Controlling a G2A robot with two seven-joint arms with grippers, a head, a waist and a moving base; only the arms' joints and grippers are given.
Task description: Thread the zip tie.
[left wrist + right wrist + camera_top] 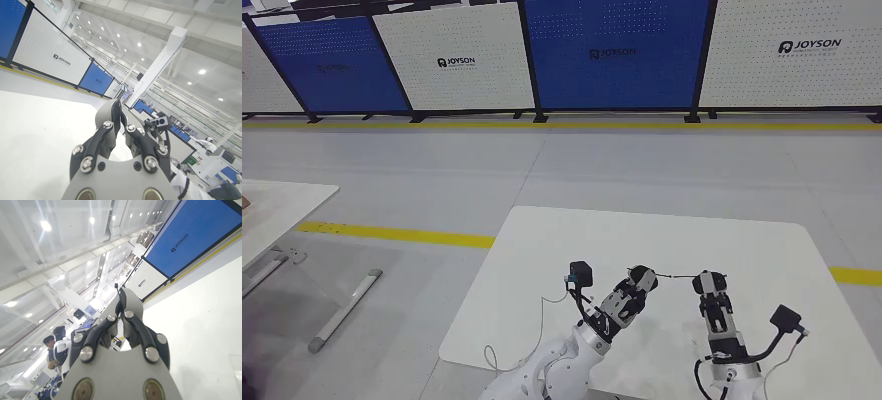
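Observation:
A thin black zip tie (674,276) hangs level above the white table (662,235), stretched between my two grippers. My left gripper (645,276) is shut on one end; in its wrist view the pads (119,108) press together. My right gripper (708,282) is shut on the other end. In the right wrist view the tie's small head (116,286) sticks out just past the closed right gripper (122,294).
A second white table (272,200) stands at the far left across a gap of floor. A yellow floor line (392,234) runs behind the work table. Blue and white panel walls (612,55) close off the back.

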